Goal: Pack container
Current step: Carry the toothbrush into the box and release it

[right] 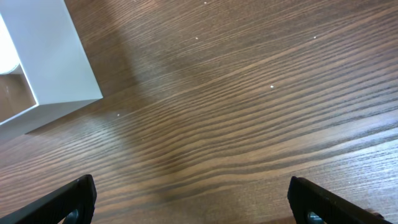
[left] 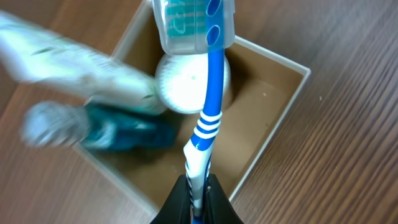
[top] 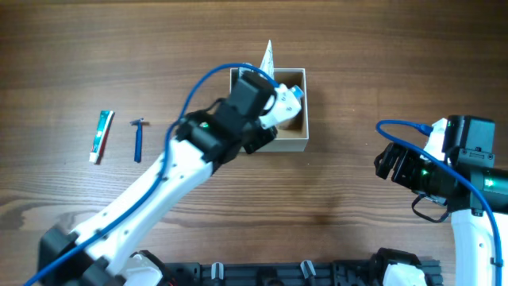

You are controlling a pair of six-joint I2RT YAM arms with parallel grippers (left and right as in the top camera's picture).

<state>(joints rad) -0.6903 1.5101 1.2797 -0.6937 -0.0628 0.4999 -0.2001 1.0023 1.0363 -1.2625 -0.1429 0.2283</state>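
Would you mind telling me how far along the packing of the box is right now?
Already in the container: a white jar, a pale tube and a blurred teal item. In hand: the left gripper holds a blue toothbrush over it, not yet released. Left: a small tube and a blue razor lie on the table; the right gripper is open and empty.

White link shells of the left arm (top: 151, 199) and right arm (top: 472, 230) are joined by black housings; blue cables (top: 222, 67) are attached; the left claw (left: 198, 202) is black.
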